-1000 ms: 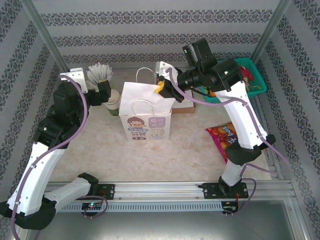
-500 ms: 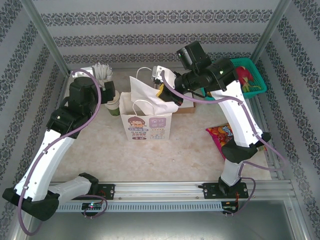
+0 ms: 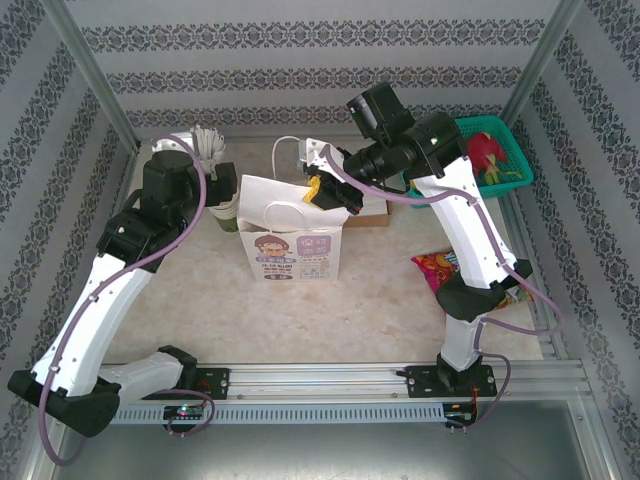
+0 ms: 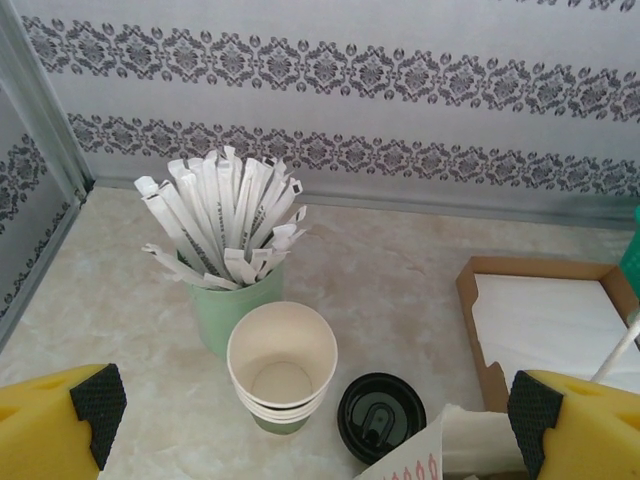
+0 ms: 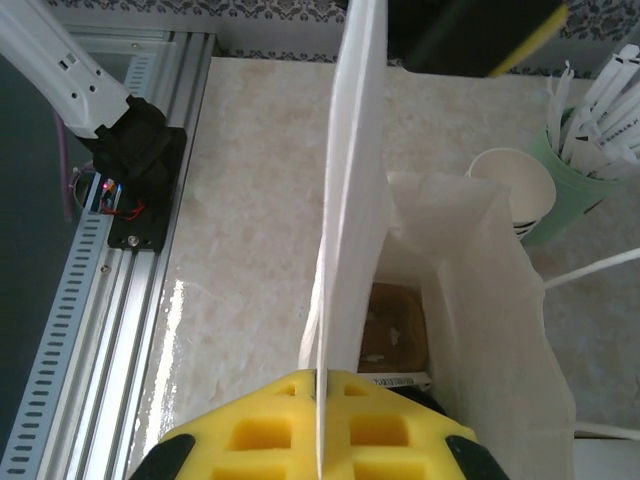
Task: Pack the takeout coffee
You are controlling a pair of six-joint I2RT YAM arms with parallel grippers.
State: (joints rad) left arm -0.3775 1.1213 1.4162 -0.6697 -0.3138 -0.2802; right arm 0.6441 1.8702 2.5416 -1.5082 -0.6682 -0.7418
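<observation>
The takeout coffee [image 4: 381, 415] stands on the table with its round black lid facing up, just right of a stack of cream cups [image 4: 282, 365]. The corner of the white paper bag [image 4: 420, 462] covers its near side. My left gripper [image 4: 314, 415] hangs open above the cups and the coffee, touching nothing. In the top view it [image 3: 218, 188] sits left of the bag [image 3: 293, 240]. My right gripper [image 5: 318, 400] is shut on the bag's upper edge [image 5: 350, 200], holding the mouth open. A brown item [image 5: 395, 325] lies inside the bag.
A pale green cup of white sticks [image 4: 232, 300] stands behind the stacked cups. A cardboard tray of napkins [image 4: 545, 320] lies to the right. A teal basket [image 3: 497, 150] sits at the back right, and a snack packet [image 3: 445, 270] lies by the right arm.
The left arm has shifted slightly and lowered a little over the cups, its gripper still open. The right gripper kept its hold on the bag's edge and shifted slightly left.
</observation>
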